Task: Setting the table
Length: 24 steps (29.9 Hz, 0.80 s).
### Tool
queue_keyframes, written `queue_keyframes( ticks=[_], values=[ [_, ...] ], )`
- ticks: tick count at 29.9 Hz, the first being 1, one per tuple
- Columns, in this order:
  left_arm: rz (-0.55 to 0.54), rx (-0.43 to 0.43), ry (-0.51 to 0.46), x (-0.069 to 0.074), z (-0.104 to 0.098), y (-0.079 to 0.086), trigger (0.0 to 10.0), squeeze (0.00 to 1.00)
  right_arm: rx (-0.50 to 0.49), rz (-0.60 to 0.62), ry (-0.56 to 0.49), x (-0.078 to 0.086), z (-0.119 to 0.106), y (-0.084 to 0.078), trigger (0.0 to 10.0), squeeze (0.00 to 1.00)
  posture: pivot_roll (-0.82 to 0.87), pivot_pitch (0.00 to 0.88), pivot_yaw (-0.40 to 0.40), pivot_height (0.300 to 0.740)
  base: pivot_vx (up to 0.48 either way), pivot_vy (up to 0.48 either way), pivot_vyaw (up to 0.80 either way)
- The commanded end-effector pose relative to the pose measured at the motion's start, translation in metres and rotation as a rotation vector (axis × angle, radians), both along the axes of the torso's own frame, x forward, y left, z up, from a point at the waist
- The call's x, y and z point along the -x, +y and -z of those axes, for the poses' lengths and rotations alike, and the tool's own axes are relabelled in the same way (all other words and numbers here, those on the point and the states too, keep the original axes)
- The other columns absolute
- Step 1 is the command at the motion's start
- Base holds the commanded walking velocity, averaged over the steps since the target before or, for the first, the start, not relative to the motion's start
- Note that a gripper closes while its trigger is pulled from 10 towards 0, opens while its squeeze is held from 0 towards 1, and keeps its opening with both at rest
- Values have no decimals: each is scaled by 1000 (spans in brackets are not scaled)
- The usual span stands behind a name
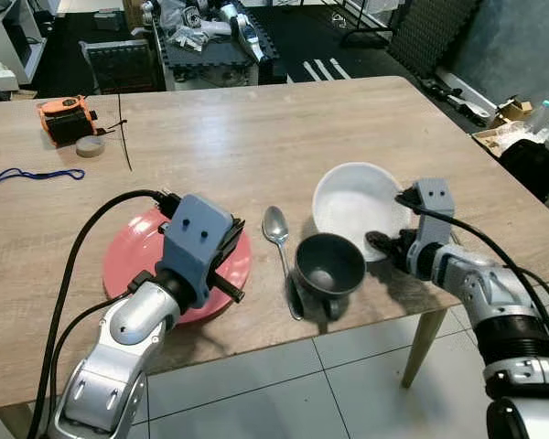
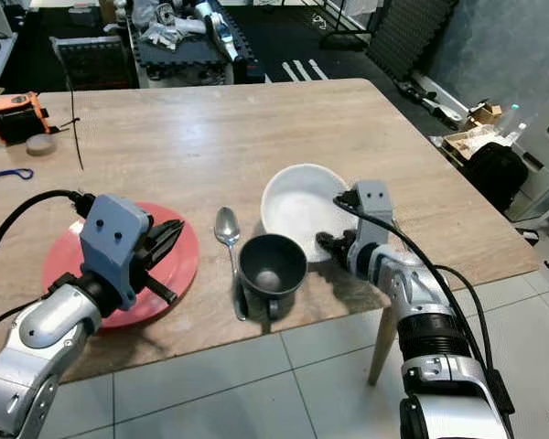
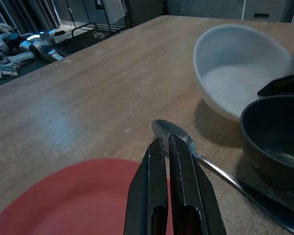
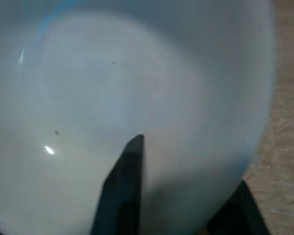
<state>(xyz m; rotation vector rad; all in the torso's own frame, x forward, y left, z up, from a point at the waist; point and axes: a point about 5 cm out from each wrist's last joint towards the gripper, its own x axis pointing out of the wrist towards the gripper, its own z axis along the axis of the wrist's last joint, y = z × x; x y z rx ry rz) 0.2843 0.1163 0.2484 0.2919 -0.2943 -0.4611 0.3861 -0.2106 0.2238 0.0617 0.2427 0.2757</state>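
A red plate [image 1: 133, 261] lies near the table's front edge on the left. My left gripper [image 1: 236, 230] hovers over its right rim, fingers [image 3: 157, 166] shut with nothing between them. Just beyond the tips a metal spoon [image 1: 276, 229] lies on the wood. A dark grey cup [image 1: 329, 265] stands right of the spoon, and a white bowl [image 1: 357, 203] sits behind it, touching or nearly so. My right gripper [image 1: 385, 243] is shut on the bowl's near right rim, one finger [image 4: 122, 191] inside the bowl and the other outside.
An orange tape measure [image 1: 66, 119], a small round puck [image 1: 90, 145], a black tie [image 1: 123, 137] and a blue cord [image 1: 32, 174] lie at the table's far left. The front edge runs just below the cup, with tiled floor beneath. A black bag [image 1: 535, 165] sits off the right side.
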Motion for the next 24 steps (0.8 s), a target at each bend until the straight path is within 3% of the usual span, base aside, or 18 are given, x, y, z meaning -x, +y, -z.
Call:
queue_keyframes(
  ticks=[1,13,22,24],
  values=[
    [6,-5,10,1,5,-2,10000,0,-14,11,38,2,10,0,0,0,37,177,30,740,0,0,0],
    [-14,-6,17,-2,8,1,10000,0,-177,52,16,4,4,3,0,0,40,178,34,740,0,0,0],
    [-13,-3,15,-2,7,-1,10000,0,-245,95,7,5,0,2,0,0,36,180,33,740,0,0,0],
    [-13,1,14,-2,7,-3,10000,0,-326,183,-103,4,-17,-4,0,0,32,178,31,740,0,0,0]
  ],
)
